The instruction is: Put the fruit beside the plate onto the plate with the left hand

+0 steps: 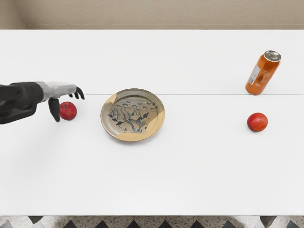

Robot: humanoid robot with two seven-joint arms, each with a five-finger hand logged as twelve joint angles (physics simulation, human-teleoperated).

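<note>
just beside plate (156,124) — round apple (68,110)

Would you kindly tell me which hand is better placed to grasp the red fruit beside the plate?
Left. The left hand hovers open just beside the red fruit, which lies left of the plate. No right arm shows in the head view.

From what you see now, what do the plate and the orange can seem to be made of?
The plate looks like glazed ceramic: tan, slightly glossy rim and a dark painted tree pattern. The orange can is probably metal: its body looks opaque, with printed markings and a silvery, metal-looking top.
</note>
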